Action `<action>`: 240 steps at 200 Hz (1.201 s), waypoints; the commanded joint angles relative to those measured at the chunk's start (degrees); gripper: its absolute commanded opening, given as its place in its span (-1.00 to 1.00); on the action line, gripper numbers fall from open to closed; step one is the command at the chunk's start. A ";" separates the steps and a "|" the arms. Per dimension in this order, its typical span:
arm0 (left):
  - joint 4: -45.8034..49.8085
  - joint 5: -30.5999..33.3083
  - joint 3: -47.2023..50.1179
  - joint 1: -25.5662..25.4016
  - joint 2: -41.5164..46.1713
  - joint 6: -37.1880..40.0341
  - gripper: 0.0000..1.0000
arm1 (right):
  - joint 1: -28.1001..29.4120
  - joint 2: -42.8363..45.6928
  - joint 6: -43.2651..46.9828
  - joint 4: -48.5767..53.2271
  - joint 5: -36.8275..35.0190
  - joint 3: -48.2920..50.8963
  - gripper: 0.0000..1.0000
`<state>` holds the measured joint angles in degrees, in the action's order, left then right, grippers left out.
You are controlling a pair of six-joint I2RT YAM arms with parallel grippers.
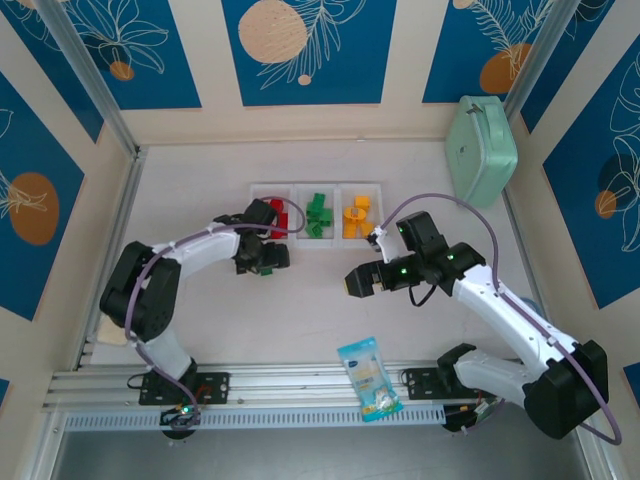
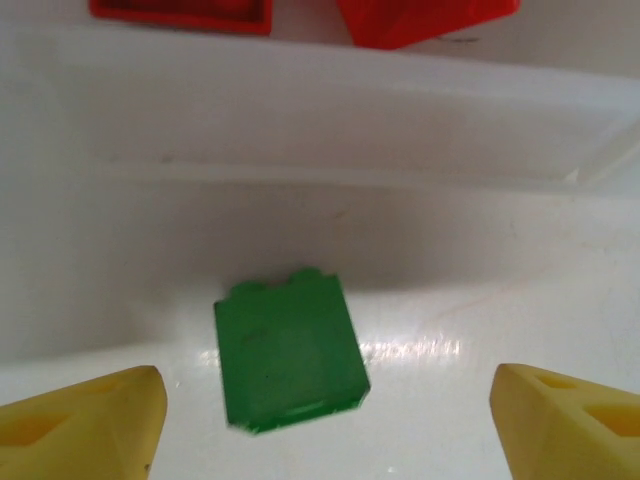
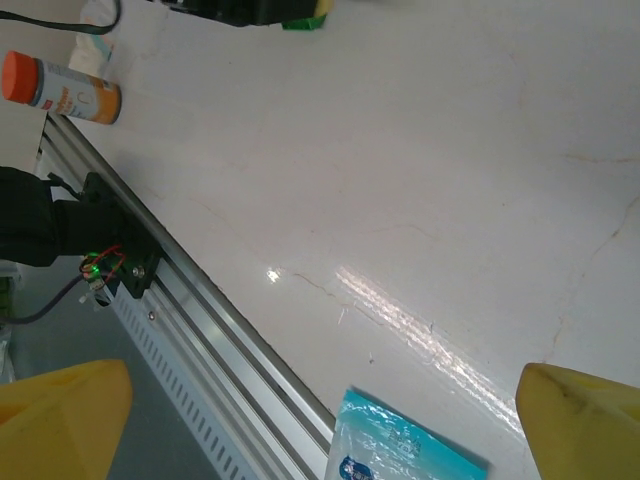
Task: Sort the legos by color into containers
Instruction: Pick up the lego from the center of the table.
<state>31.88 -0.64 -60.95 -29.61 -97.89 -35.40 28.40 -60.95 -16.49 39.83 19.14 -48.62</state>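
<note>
Left wrist view: the left gripper (image 2: 325, 400) is spread wide, a green lego (image 2: 290, 350) lying between its fingers, beside the white bin (image 2: 320, 110). The right gripper (image 3: 322, 385) is spread wide too, above the table (image 3: 400, 150).

A mint-green plastic case with rounded corners (image 1: 481, 148) stood tilted against the far right wall of the pale tabletop (image 1: 300, 310). A blue-and-white snack packet (image 1: 371, 377) lay at the near edge, partly over the ribbed aluminium rail (image 1: 290, 385). Near the tabletop's left edge, a white-and-orange bottle with a red-orange cap (image 3: 62, 88) stood upright. Blue leaf-patterned panels (image 1: 310, 40) lined the walls.
</note>
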 commanded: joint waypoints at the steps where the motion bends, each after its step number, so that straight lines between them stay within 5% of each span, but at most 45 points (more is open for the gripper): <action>1: -0.75 1.06 -2.66 -0.61 -2.43 -1.67 0.59 | 0.16 0.47 0.76 0.36 1.19 0.55 0.98; 42: 1.52 3.98 -3.41 -0.59 -4.73 -3.42 0.34 | 0.09 1.93 0.54 1.38 -2.66 0.28 0.98; 138: -0.45 0.03 1.48 -0.74 -2.19 -4.16 -0.45 | -0.72 4.63 -0.82 -0.19 -6.22 1.59 0.98; 240: 8.90 2.52 -9.86 -2.74 8.84 -1.31 -0.53 | -2.50 6.48 -2.15 -0.46 -11.56 1.86 0.98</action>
<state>37.41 1.08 -64.16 -31.97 -90.65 -39.05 27.00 -55.66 -17.85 38.76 10.68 -47.07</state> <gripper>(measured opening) 0.314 0.990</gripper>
